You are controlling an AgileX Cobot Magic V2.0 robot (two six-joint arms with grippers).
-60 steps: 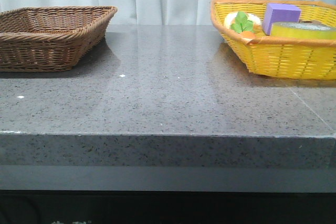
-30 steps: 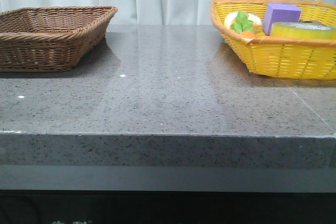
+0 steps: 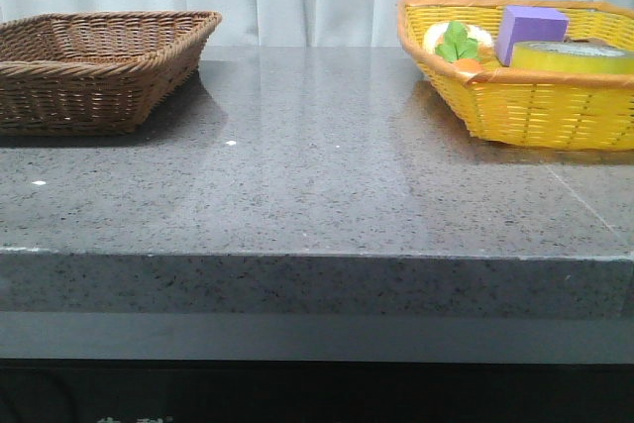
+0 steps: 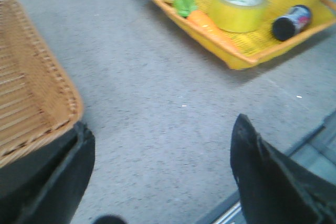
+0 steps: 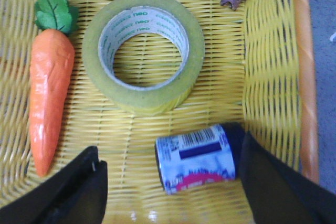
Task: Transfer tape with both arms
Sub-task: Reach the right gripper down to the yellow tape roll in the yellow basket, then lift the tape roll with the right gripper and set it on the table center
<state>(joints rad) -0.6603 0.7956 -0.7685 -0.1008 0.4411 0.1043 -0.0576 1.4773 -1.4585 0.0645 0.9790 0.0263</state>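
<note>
The tape [image 5: 143,51], a wide yellow roll with a pale core, lies flat in the yellow basket [image 5: 268,51]. It also shows in the front view [image 3: 573,55] and in the left wrist view [image 4: 237,8]. My right gripper [image 5: 168,174] is open above the basket, its jaws wide apart, the tape just beyond its fingertips. My left gripper [image 4: 163,156] is open and empty over the grey table [image 4: 157,77], between the two baskets. Neither arm shows in the front view.
A small labelled bottle [image 5: 197,157] lies between the right fingers, with a toy carrot [image 5: 48,98] beside the tape. The basket also holds a purple cube [image 3: 530,29]. A brown wicker basket [image 3: 94,66] stands at the left of the table.
</note>
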